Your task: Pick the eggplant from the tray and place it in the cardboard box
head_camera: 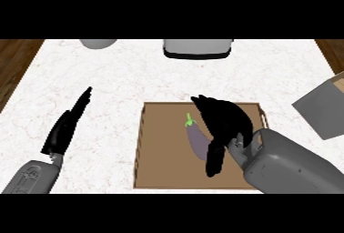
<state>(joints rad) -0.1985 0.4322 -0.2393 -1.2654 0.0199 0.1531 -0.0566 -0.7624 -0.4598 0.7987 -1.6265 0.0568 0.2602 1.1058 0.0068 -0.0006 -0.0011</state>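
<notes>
Plainly, the eggplant lies in the tray, near its middle. Its purple body slants from the green stem at the upper left down toward the lower right. The right hand sits over it and just to its right, covering the right flank. The fingers run up past the stem end and the thumb points down past the blunt end. The hand is spread, its fingers mostly straight and wrapped round nothing. Whether the palm touches the skin cannot be told from this steep view.

The step in hand looks to be the grasp. To do it well, I judge the hand should shift a little to the left, so that the body lies under the palm's middle and not along its edge. Fingers and thumb should then close across the thick lower half, not near the tapering stem, where the smooth skin could slide out. The lift should go straight up until the eggplant clears the tray's rim, and only then swing right.

The cardboard box stands at the right edge of the tabletop, apart from the tray and partly cut off by the view. The left hand rests open at the left, fingers straight, away from the tray. At the far edge a grey vessel and a pale appliance show in part.
</notes>
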